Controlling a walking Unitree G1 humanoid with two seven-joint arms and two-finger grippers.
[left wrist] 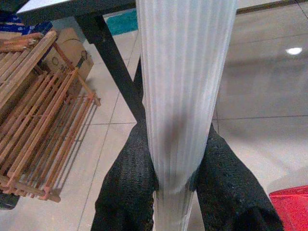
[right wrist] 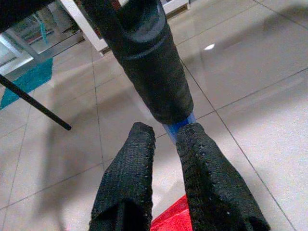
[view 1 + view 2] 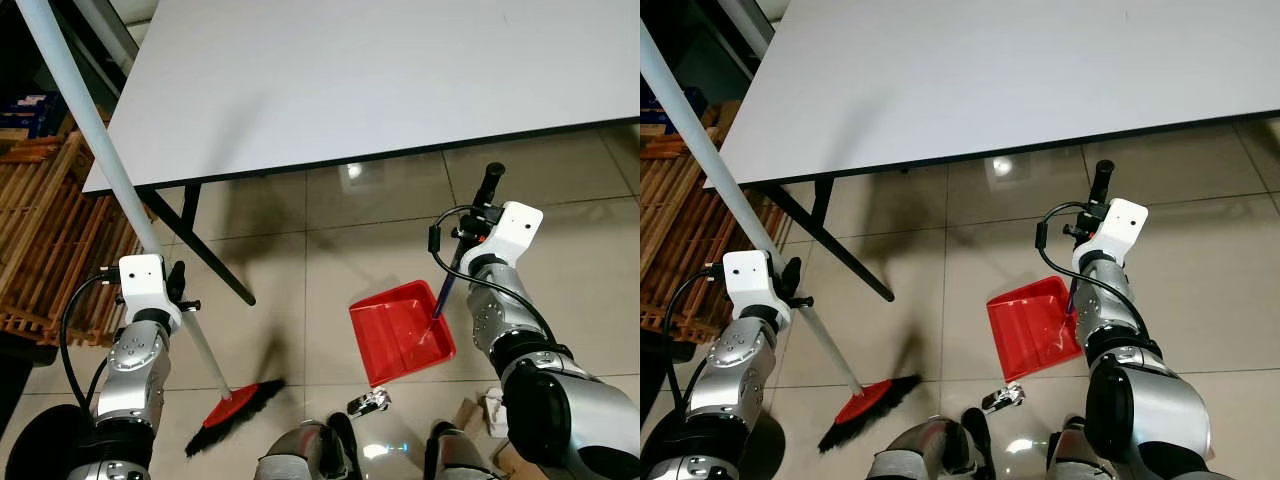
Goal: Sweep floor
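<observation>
- Head views: broom (image 3: 235,403) bristles on the floor (image 3: 300,250) nearest, left of the red dustpan (image 3: 400,330), apart; pole slanting up-left through left gripper (image 3: 178,290).
- Left wrist: jaws clamped around pale broom pole (image 1: 180,96).
- Right wrist: right gripper (image 2: 166,137) jaws partly open, just short of blue dustpan handle (image 2: 180,126).

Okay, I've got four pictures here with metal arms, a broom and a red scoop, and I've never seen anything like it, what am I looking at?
This is a humanoid robot sweeping. The two wide pictures come from cameras in its head, looking down at the beige tiled floor beside a white table. The two close-ups come from cameras on its wrists. Its left gripper has black fingers clamped on the pale ribbed broom pole, which ends in a red and black brush head. Its right gripper is close to the blue, black-capped handle of the red plastic dustpan resting on the floor.
</observation>
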